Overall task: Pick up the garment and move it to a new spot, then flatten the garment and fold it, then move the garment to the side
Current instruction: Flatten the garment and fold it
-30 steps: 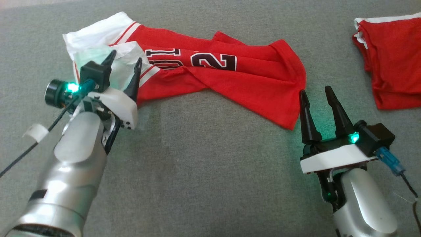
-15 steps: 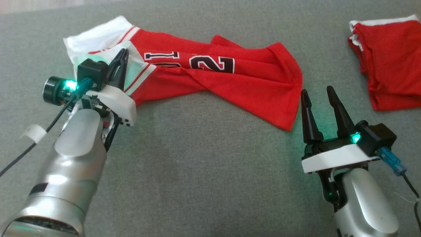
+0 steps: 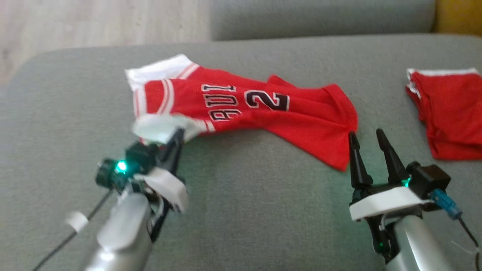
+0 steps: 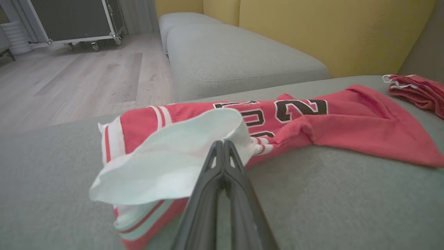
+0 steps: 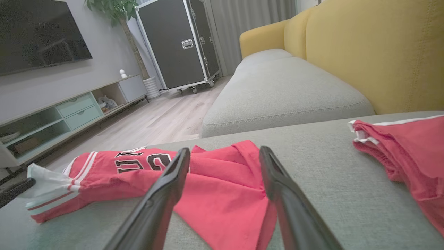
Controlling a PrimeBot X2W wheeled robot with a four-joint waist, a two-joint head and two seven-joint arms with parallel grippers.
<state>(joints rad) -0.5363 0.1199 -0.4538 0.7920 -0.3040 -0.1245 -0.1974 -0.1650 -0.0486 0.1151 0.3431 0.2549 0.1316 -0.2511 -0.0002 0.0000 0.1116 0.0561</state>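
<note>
**Head view.** Garment [image 3: 263,113] lies on the grey cushion [image 3: 244,210], across the cushion's far-middle part. Its long axis runs approx. cushion-left to cushion-right. The neck end with the white sleeves is toward cushion-left; the plain red end is toward cushion-right. L gripper [image 3: 179,133] has its fingers together, clamped on a white sleeve, which is lifted off the cushion. This area is blurred, so contact detail is unclear. L forearm comes up from the cushion's near-left part, fingers pointing to the cushion's far side. R gripper [image 3: 366,133] has its fingers apart with nothing held. Its tips are just beside the garment's red end, on that end's cushion-right side. Second red garment [image 3: 452,113] lies at cushion far-right, well apart.

**L wrist view.** Fingertips are pressed together with the white sleeve pinched at the tips. Sleeve cloth billows toward cushion-left, and the rest of the garment trails off toward cushion-right.

**R wrist view.** Fingers are wide apart and low over the cushion, aimed at the red end. Red cloth lies straight ahead, between the finger lines. No contact is discernible.

**Assessment.** The free red end lies directly ahead of the R gripper, so the R arm is the nearer one. A short advance along its finger line should reach it. A grip at each end would probably allow a lift along the long axis.
</note>
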